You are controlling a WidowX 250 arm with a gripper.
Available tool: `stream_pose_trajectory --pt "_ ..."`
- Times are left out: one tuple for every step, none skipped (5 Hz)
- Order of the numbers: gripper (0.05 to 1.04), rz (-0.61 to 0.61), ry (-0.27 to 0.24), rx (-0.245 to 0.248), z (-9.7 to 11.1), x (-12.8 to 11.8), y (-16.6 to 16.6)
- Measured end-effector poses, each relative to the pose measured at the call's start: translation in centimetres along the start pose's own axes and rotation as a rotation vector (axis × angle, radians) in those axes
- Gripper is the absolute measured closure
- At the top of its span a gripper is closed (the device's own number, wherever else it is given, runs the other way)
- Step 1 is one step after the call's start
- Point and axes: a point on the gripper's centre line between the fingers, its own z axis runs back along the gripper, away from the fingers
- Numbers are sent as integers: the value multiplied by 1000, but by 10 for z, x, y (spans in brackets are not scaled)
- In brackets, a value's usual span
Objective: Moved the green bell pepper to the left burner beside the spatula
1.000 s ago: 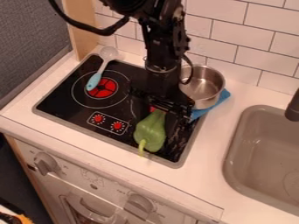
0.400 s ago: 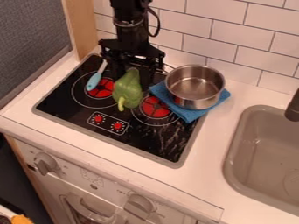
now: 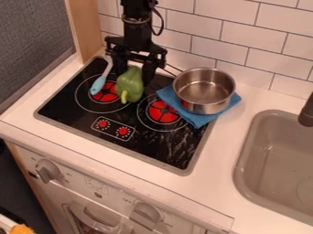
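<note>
I am clamping the green bell pepper (image 3: 131,83) in the 2-finger gripper (image 3: 134,77), its jaws standing apart by the pepper's width. The pepper is overlapping the left burner's (image 3: 103,97) right side, beside the spatula (image 3: 98,84), its stem pointing toward 2 red control knobs (image 3: 123,131).

A steel pot (image 3: 205,91) sat on my blue cloth (image 3: 198,119) near the red-centered right burner (image 3: 163,112), as a gray sink (image 3: 269,146) lay to one side, white tiles (image 3: 235,50) rose behind and front knobs (image 3: 47,171) jutted out below.
</note>
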Motion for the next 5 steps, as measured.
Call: stream_pose_trajectory --pt "262 22 -6 8 1 6 9" --pt "74 9 7 0 0 6 10" --pt "77 -6 0 -19 1 7 6" --pt "83 -25 -66 -43 26 7 3" --pt "83 -61 -115 -47 47 4 -8"
